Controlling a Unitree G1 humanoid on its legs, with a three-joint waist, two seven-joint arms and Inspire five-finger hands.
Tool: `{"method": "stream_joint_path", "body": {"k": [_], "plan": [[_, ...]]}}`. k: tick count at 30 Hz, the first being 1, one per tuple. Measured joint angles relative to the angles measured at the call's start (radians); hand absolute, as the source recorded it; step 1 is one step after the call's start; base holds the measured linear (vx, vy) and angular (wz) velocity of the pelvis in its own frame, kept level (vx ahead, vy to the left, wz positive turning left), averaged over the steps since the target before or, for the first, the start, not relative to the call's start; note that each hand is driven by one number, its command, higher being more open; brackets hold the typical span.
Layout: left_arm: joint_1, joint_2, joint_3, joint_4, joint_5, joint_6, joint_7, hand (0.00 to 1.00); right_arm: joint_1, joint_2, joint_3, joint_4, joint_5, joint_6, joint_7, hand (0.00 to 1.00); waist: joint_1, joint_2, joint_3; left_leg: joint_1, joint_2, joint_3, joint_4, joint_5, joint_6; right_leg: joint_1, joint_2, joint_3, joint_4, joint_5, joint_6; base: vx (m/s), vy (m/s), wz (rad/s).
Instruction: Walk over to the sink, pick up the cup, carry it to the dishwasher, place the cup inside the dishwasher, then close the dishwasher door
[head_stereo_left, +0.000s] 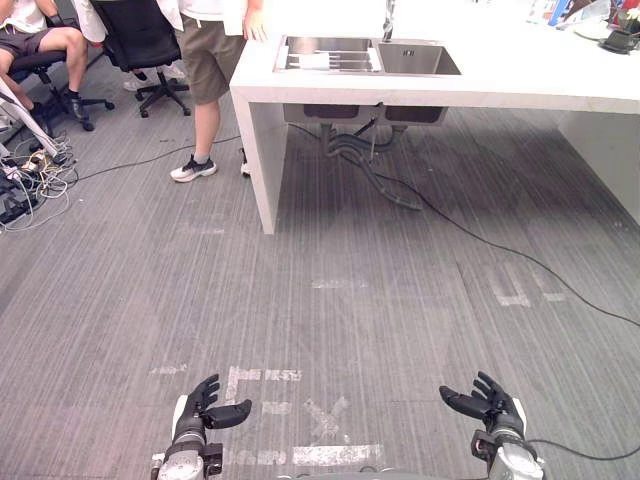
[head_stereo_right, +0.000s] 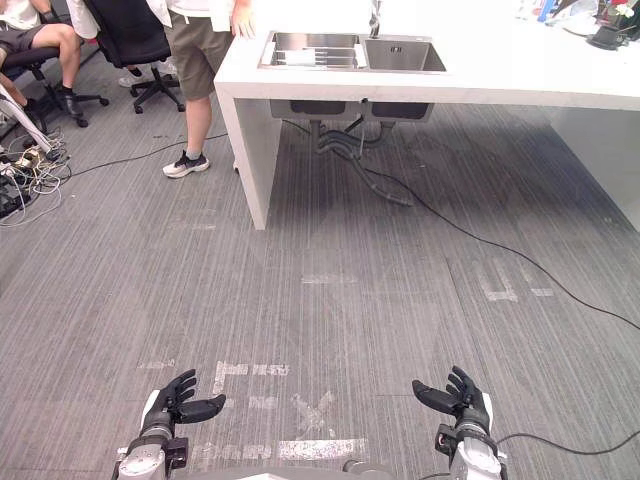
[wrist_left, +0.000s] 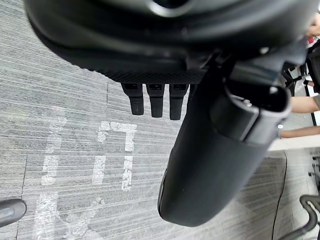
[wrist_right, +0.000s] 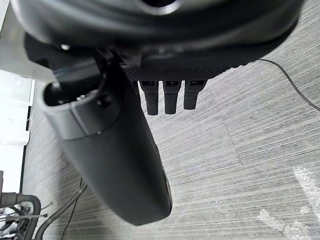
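Note:
A steel double sink (head_stereo_left: 418, 60) is set into a white counter (head_stereo_left: 520, 85) far ahead, across the grey floor. Its left basin holds a metal rack (head_stereo_left: 328, 58). My left hand (head_stereo_left: 196, 408) hangs low at the near left, fingers (wrist_left: 156, 102) straight and thumb apart, holding nothing. At the near right my right hand (head_stereo_left: 492, 402) is also open and empty, its fingers (wrist_right: 170, 100) straight above the carpet.
A person (head_stereo_left: 208, 70) stands at the counter's left end, with an office chair (head_stereo_left: 145, 45) and a seated person (head_stereo_left: 40, 45) beyond. A cable tangle (head_stereo_left: 30, 175) lies at far left. Pipes (head_stereo_left: 365, 150) hang under the sink, and a black cable (head_stereo_left: 500, 245) crosses the floor.

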Motion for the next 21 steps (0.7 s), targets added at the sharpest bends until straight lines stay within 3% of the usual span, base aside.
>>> {"method": "stream_joint_path", "body": {"k": [7,15,21], "plan": [[0.005,0.0,0.002,0.038,0.0,0.001,-0.001,0.9,0.001,0.0,0.0,0.045,0.001,0.009,0.009,0.9,0.0,-0.003,0.002,0.008,0.0,0.0,0.001,0.001,0.001,-0.005,-0.001,-0.003,0.032,-0.022,-0.017,-0.05,-0.025,0.02],[0.016,0.0,0.002,0.051,-0.02,0.001,-0.008,0.9,0.002,0.0,0.0,0.045,0.001,0.01,0.013,0.9,-0.001,-0.004,0.002,-0.001,-0.001,0.0,-0.022,0.025,0.04,-0.029,-0.001,-0.021,0.046,-0.027,-0.027,-0.05,-0.014,0.0],[0.013,-0.004,0.001,0.044,-0.039,0.001,-0.014,0.9,-0.008,0.0,0.0,0.042,0.001,0.012,0.012,0.9,-0.002,-0.004,0.011,-0.016,-0.007,0.003,-0.034,0.026,0.041,-0.051,-0.006,-0.023,0.045,-0.027,-0.027,0.02,0.013,-0.01]]}}
